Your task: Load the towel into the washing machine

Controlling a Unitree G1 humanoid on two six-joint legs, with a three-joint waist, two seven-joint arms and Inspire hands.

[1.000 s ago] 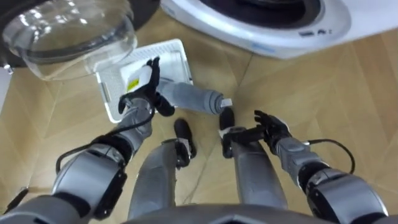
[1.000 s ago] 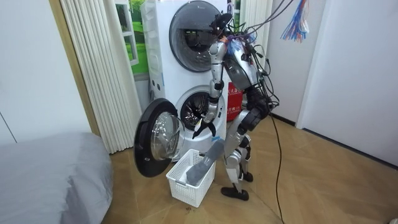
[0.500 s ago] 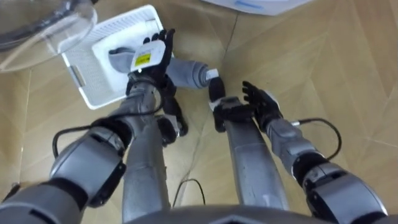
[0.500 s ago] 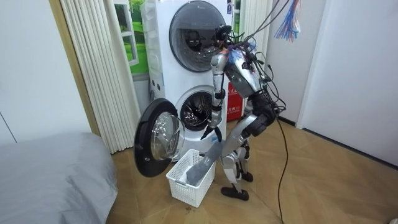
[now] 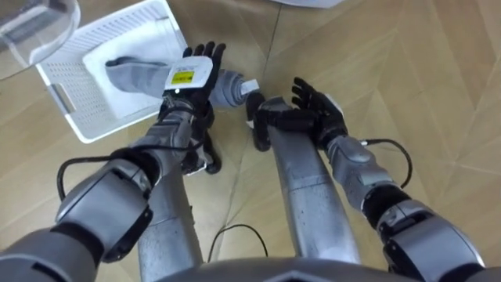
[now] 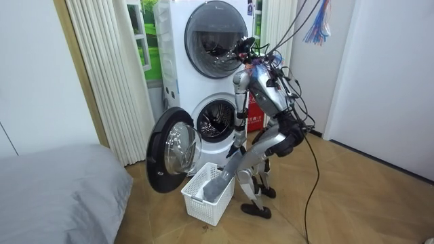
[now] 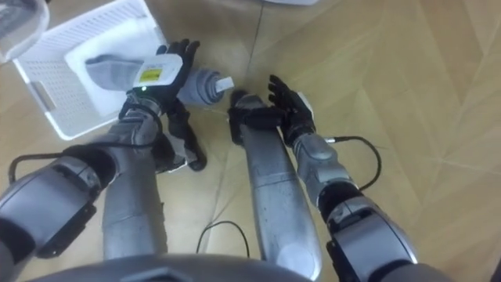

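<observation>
Bending deeper, left hand [image 5: 192,72] reaches over towel [image 5: 129,74].

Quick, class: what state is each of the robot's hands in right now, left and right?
Left hand: open, fingers straight over the grey towel, not gripping it.
Right hand: open, fingers spread, holding nothing.

It looks like a lived-in home, with a washing machine [image 6: 215,123] under a second stacked drum unit [image 6: 207,34], a white laundry basket [image 6: 201,202], a grey-covered bed [image 6: 54,196], pleated curtains [image 6: 108,81] and a herringbone wood floor [image 6: 352,203].
</observation>
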